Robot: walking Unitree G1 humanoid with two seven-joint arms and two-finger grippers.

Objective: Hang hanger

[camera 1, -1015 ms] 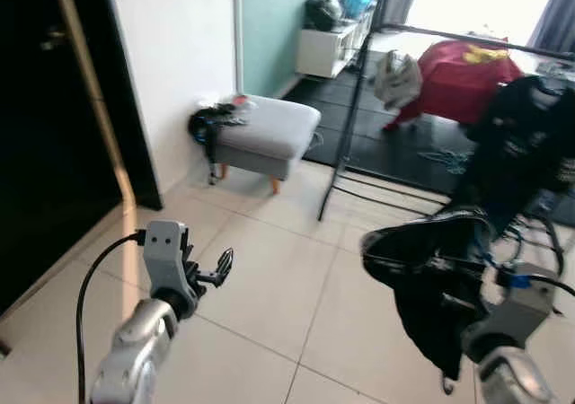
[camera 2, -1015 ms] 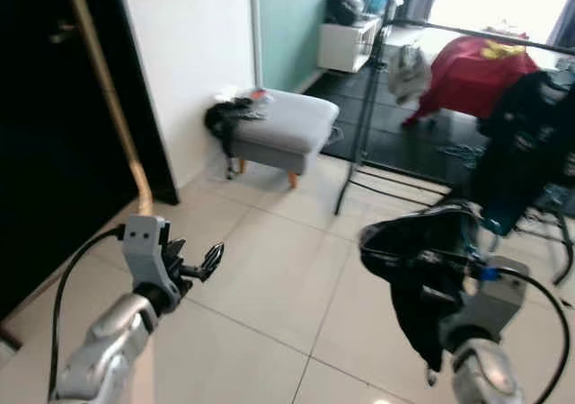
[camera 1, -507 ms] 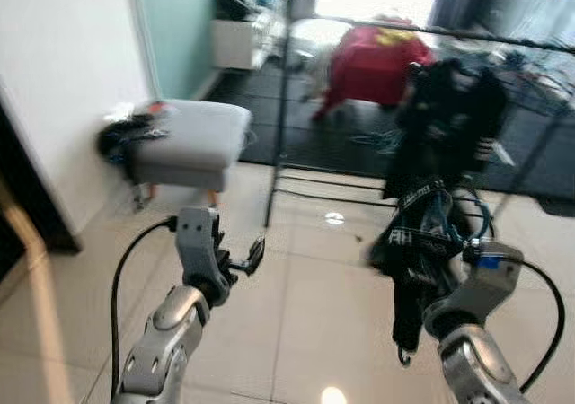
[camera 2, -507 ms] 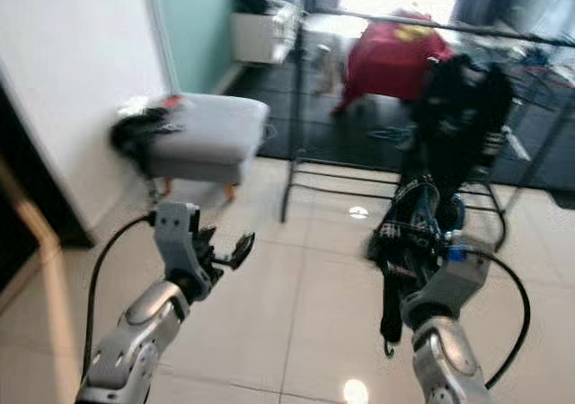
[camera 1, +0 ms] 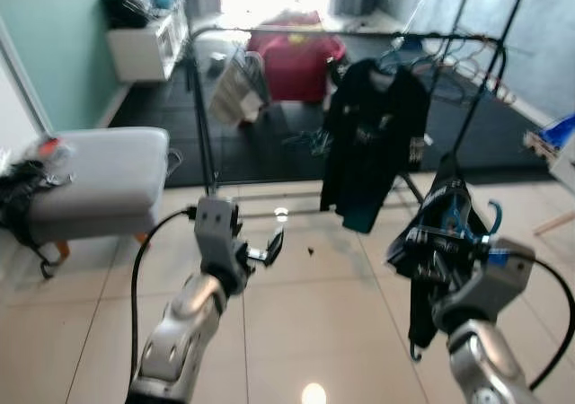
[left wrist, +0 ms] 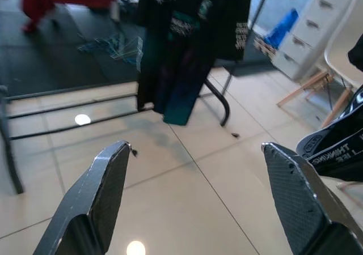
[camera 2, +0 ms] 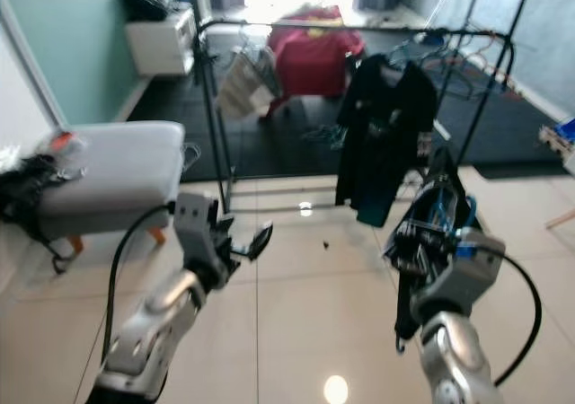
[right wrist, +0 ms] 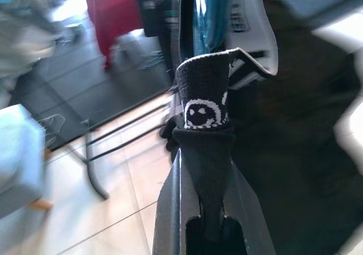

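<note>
A black clothes rack [camera 1: 205,108] stands ahead, its top rail [camera 2: 359,29] carrying a black T-shirt [camera 1: 373,130] and several bare hangers [camera 1: 454,58]. My right gripper [camera 1: 452,265] is low on the right, short of the rack, shut on a blue hanger [camera 1: 464,223] draped with a black garment [camera 1: 429,260]. In the right wrist view the fingers [right wrist: 176,209] pinch black fabric with a skull-print band [right wrist: 204,105]. My left gripper [camera 1: 272,245] is raised in front of the rack's left post, open with nothing between its fingers [left wrist: 93,198].
A grey ottoman [camera 1: 94,175] with dark items on it sits at the left. Behind the rack lie a dark mat [camera 1: 260,144], a red-draped object [camera 1: 292,54] and a white shelf [camera 1: 144,45]. White drawers [left wrist: 320,31] and a chair [left wrist: 346,56] stand to the right.
The camera has swung right: the dark doorway has left the picture and the rack is now straight ahead. Both grippers have moved and turned, the right still holding the hanger.
</note>
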